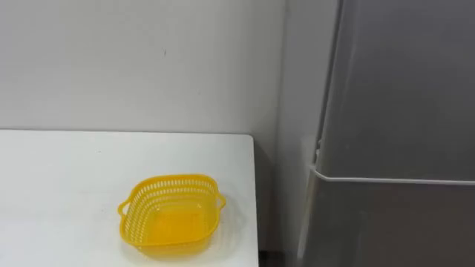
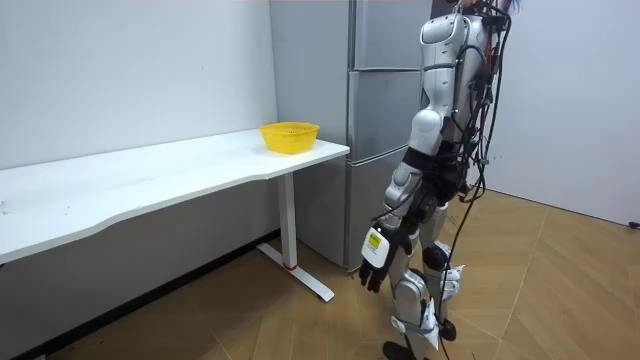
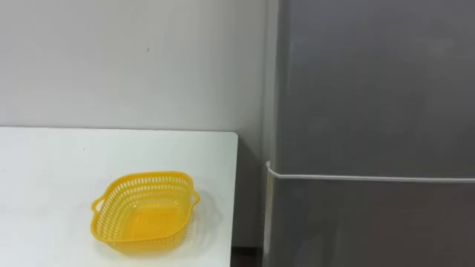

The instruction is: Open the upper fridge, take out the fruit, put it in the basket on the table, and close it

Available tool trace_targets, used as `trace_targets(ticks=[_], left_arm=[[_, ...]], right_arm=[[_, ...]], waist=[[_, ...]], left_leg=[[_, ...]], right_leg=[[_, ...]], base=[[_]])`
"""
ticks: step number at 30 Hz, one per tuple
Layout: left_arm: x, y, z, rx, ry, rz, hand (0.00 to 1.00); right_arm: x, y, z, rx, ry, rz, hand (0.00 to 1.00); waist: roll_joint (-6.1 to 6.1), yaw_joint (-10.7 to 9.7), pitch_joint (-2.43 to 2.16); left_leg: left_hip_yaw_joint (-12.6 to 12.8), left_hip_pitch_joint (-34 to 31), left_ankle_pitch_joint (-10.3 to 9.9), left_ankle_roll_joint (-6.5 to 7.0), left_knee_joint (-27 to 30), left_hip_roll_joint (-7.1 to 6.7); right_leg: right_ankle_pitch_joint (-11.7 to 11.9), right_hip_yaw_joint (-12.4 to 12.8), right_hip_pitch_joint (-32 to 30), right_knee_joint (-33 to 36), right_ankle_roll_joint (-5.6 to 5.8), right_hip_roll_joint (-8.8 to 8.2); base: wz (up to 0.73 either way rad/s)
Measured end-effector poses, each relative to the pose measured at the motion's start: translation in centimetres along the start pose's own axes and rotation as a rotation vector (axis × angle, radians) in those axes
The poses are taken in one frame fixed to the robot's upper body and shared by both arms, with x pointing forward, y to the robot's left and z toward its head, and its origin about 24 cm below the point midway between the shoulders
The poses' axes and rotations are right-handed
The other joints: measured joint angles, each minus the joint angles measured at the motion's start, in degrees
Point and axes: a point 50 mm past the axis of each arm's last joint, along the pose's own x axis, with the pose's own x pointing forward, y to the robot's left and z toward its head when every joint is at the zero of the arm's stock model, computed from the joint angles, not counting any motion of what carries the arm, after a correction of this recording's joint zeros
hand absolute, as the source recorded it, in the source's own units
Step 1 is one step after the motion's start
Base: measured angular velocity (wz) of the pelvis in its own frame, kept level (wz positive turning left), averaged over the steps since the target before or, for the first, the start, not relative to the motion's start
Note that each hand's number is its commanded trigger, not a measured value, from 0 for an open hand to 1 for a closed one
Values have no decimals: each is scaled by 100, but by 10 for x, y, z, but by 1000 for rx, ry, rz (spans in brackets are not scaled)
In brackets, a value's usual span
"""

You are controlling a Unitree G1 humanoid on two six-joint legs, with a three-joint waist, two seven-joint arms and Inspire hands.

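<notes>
A yellow basket (image 1: 174, 181) sat on the white table (image 1: 59, 185), near its right edge and close to the front right corner. Just past that edge stood the tall grey fridge (image 3: 371, 111) against the plain white wall (image 1: 133, 59). Its upper door (image 1: 404, 89) was shut tight. The robot stood on the wooden floor (image 2: 540, 290) right in front of the fridge. Its left hand (image 2: 378, 262) hung down by its leg, fingers loose and holding nothing.

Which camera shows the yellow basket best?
The left eye view: the basket is close and whole on the table, its inside visibly empty. The right eye view matches; the room view shows it from afar, side-on.
</notes>
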Motion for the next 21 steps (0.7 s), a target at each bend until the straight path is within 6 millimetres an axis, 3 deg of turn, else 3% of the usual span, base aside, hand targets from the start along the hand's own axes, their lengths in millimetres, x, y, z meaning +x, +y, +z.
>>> trace_targets(ticks=[13, 21], left_arm=[[0, 4, 9, -58, -75, 55, 0], [-1, 2, -6, -301, -20, 69, 0]], right_arm=[[-1, -3, -4, 10, -4, -28, 0], [-2, -4, -11, 91, 17, -7, 0]], waist=[[12, -35, 27], [39, -59, 42]], left_leg=[[-3, 17, 3, 0, -84, -5], [-6, 6, 4, 2, -83, -9]], right_leg=[[27, 70, 5, -19, 6, 10], [87, 46, 19, -97, 22, 10]], base=[[-3], [-2]])
